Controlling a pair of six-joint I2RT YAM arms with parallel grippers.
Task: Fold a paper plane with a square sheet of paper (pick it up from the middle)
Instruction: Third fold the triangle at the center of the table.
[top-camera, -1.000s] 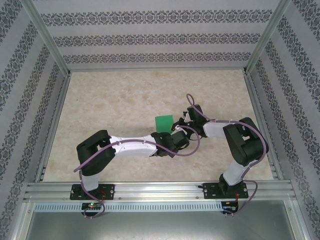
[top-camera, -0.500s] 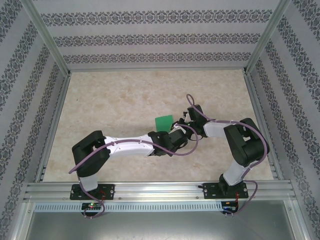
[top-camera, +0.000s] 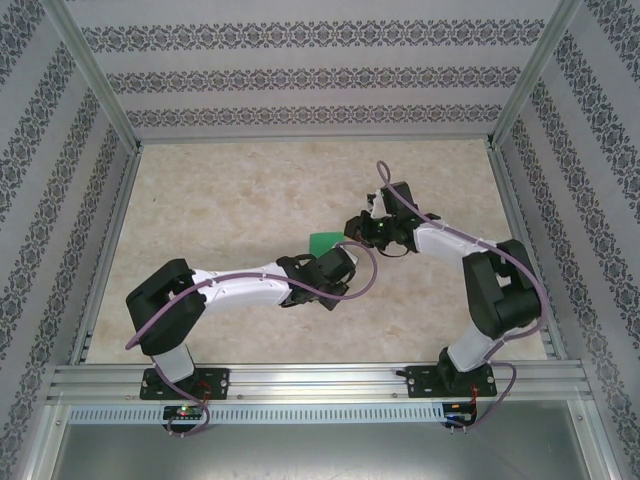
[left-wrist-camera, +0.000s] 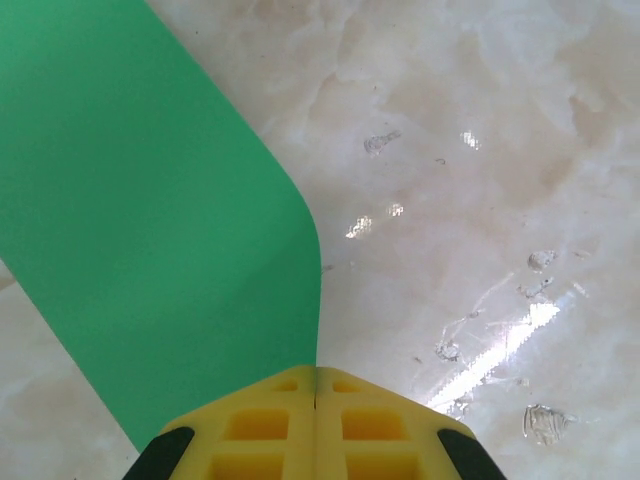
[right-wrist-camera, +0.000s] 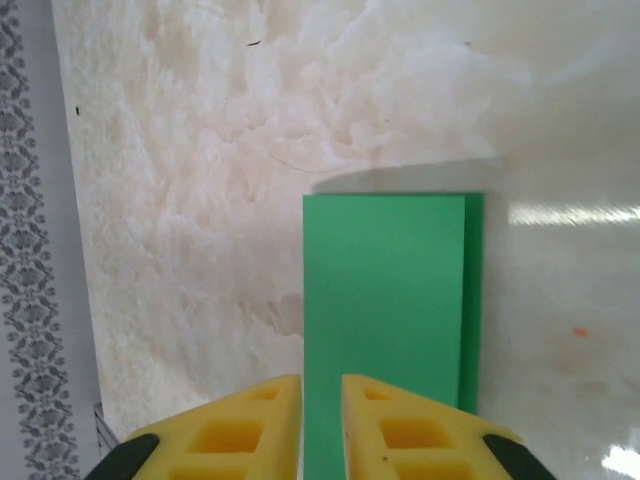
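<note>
Right pincer (right-wrist-camera: 320, 385) shifted, green sheet (right-wrist-camera: 385, 300) folded, bowed

A glossy beige marbled tabletop (top-camera: 230, 200) lay ringed by wall panels (top-camera: 300, 80) with black ornamental stripes; aluminium posts (top-camera: 90, 75) rose at the far corners; an aluminium rail (top-camera: 320, 378) ran along the near edge.
</note>
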